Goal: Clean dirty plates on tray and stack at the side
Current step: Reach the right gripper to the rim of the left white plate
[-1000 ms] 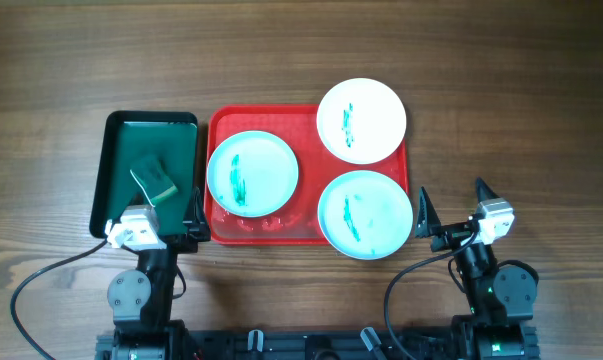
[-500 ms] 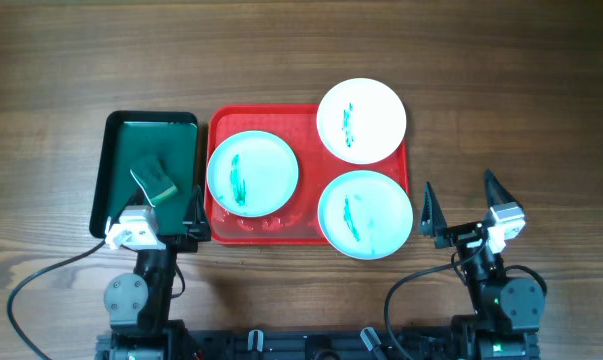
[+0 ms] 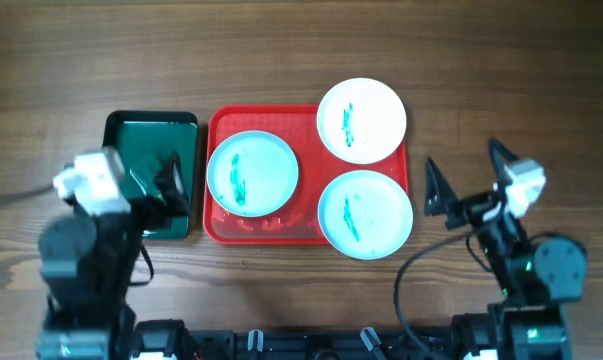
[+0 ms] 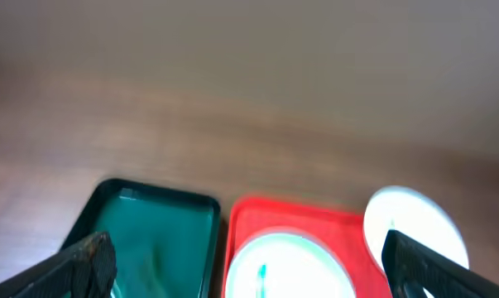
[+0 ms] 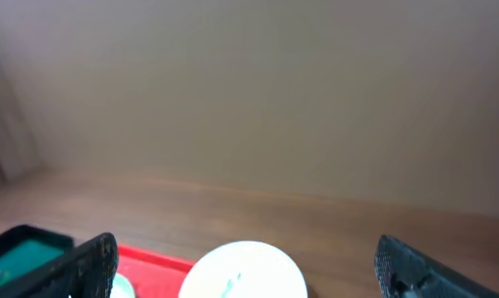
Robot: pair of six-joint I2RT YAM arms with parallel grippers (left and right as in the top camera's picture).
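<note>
Overhead layout: red tray (image 3: 281,118) on tabletop (image 3: 301,50), between dark green tray (image 3: 131,130) and right hand (image 3: 461,158).
Plates: left plate (image 3: 252,173) fully inside red tray; far plate overhanging its far rim, near plate its near and right rims.
Progress: probably nothing cleaned yet, green smears on all three; no stack at the side; all wiping and stacking left.
Orientation: red tray long axis left to right; plates round, face up.
Left hand (image 3: 173,185): spread wide, empty, over dark green tray.
Right hand: spread wide, empty, near the near plate, apart from it.
</note>
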